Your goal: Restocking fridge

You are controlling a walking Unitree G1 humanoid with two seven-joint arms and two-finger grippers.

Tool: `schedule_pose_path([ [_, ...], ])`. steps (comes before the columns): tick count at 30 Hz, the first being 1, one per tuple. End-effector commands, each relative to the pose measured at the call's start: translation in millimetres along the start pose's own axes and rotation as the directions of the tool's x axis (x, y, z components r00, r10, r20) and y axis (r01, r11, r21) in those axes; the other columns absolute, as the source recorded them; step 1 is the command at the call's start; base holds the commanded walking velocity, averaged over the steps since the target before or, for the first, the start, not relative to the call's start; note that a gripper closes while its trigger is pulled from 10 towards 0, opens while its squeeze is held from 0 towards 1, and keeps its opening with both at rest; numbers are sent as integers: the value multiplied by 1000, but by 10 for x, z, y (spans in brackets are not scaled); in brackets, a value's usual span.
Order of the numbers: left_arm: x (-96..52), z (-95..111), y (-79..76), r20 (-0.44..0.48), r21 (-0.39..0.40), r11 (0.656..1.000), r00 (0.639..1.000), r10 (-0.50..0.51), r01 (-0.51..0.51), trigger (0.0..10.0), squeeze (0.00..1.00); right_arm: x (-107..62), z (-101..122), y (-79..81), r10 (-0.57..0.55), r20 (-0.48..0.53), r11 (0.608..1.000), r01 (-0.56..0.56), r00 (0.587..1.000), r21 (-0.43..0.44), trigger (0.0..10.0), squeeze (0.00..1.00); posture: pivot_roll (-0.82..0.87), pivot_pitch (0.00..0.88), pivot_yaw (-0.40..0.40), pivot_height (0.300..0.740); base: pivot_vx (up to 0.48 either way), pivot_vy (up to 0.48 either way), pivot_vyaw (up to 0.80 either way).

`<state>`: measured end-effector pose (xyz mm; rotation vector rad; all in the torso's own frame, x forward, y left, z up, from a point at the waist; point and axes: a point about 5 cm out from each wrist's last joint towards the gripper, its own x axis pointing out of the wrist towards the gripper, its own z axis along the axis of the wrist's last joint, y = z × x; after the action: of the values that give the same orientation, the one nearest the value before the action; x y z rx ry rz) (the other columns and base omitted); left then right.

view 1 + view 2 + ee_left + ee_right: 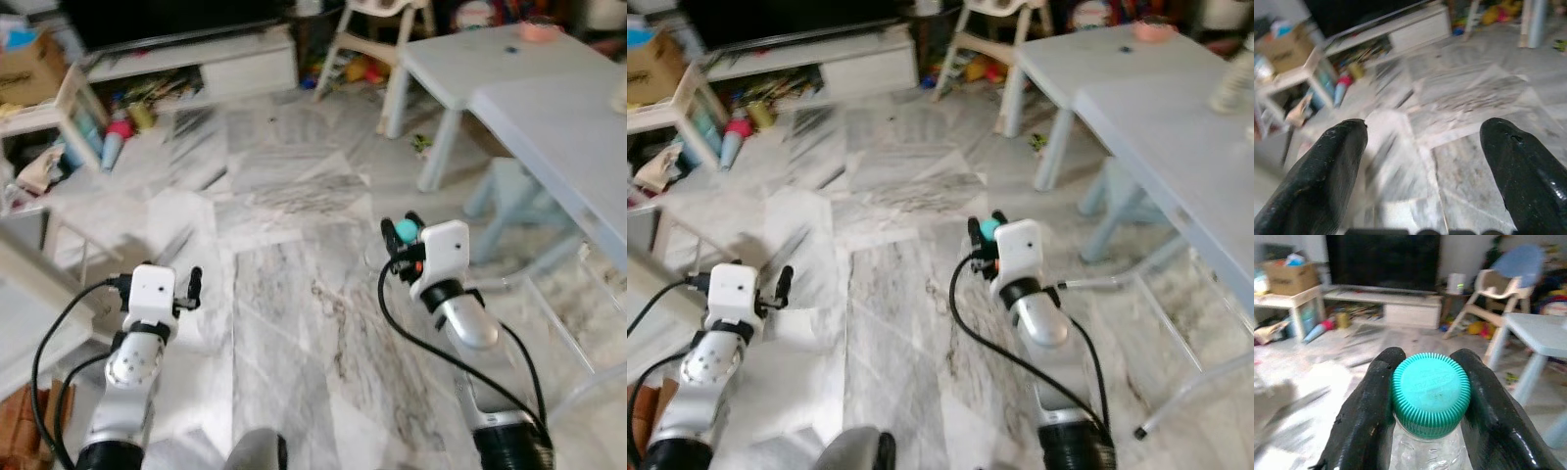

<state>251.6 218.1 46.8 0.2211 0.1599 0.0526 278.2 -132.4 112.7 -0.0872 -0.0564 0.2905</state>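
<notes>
Right gripper (1430, 401) clamps a teal-capped clear bottle (1430, 394) above marble floor (294, 294) — left gripper (1422, 161) spread wide, empty.

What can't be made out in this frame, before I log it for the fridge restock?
- The bottle in the right gripper: its body is cut off by the right wrist view's edge, so contents and label are hidden; the eye views show just its teal cap.
- The clutter under the TV stand: too small and blurred to identify.
- The floor ahead of the open left gripper: motion-blurred in the left wrist view.
</notes>
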Motion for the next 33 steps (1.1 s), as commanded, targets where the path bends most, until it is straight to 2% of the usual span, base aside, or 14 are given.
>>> schedule_pose_path([
  [1, -49, 3, -15, 4, -16, 1000, 1000, 18, -18, 10000, 0, 20, 66, 54, 30, 39, 1000, -30, 999, -2, 10000, 0, 28, 0, 54, 740, 0, 0, 800],
  [6, -93, -16, -49, -1, -35, 999, 1000, 19, -19, 10000, 0, -3, 28, 51, 36, 26, 999, -36, 999, 1, 10000, 0, 22, 0, 52, 740, 0, 0, 800],
  [11, -60, -8, -37, -11, -60, 998, 1000, 26, -27, 10000, 0, -28, -12, 4, 7, 12, 1000, -7, 1000, 5, 10000, 0, 13, 0, 56, 740, 0, 357, 800],
  [22, 18, 56, -94, 0, -61, 998, 1000, 22, -22, 10000, 0, -26, 28, -14, 10, 27, 1000, -9, 1000, -12, 10000, 0, 3, 0, 52, 740, 0, 424, 789],
  [25, 12, 57, -106, 5, -57, 998, 1000, 24, -24, 10000, 0, -39, 14, -37, 5, 23, 1000, -5, 1000, -17, 10000, 0, 15, 0, 34, 740, 0, 0, 646],
  [33, -35, 71, -84, 23, -76, 994, 996, 86, -84, 10000, 0, 66, 17, -2, 58, 13, 998, -58, 998, -16, 10000, 0, 74, 0, -27, 740, 0, 0, 0],
])
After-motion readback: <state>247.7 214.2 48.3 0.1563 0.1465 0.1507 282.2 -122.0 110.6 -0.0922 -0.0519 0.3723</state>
